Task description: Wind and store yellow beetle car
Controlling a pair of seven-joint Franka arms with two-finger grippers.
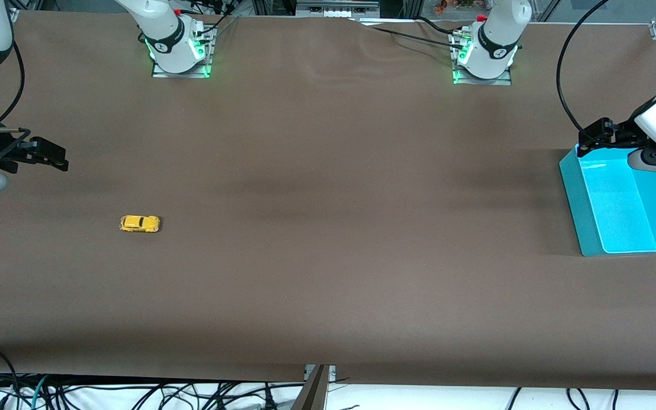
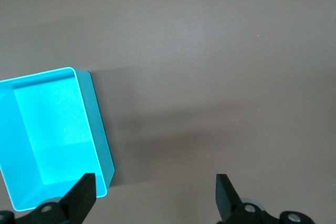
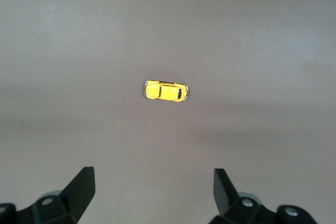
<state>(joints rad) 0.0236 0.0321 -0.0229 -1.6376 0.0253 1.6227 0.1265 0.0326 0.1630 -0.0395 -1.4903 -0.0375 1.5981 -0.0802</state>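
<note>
The yellow beetle car point(image 1: 140, 223) is tiny, rounded, with dark windows. It stands on its wheels on the brown table toward the right arm's end. It also shows in the right wrist view point(image 3: 165, 91), apart from the fingers. My right gripper point(image 1: 49, 155) hangs open and empty in the air at the right arm's end of the table, over bare table. My left gripper point(image 1: 595, 136) hangs open and empty over the edge of the cyan bin point(image 1: 624, 210) at the left arm's end. The bin point(image 2: 52, 135) is empty.
The brown table cover point(image 1: 328, 273) spreads wide between the car and the bin. The two arm bases point(image 1: 180, 51) stand along the table's edge farthest from the front camera. Cables hang below the table's near edge.
</note>
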